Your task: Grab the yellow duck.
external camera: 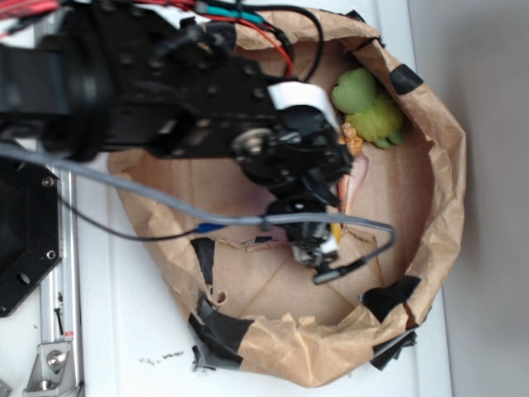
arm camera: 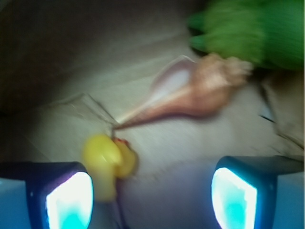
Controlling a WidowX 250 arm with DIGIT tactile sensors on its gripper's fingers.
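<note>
The hand hung spread wide and empty; the small smooth yellow duck lay just beside one pad, not yet gripped.

A: so what's sitting in that brown paper nest?

B: a lime green plush toy tucked up against the far wall, and a seashell right beside it, wide end touching the plush in the close-up view. The shell is tan-orange with a pinkish opening, lying on its side, thin tip pointing away from the plush.

A: and the nest itself?

B: crumpled paper walls patched with black tape in several spots, flat paper floor. The whole thing sits on a white table. The close view is blurry.
</note>
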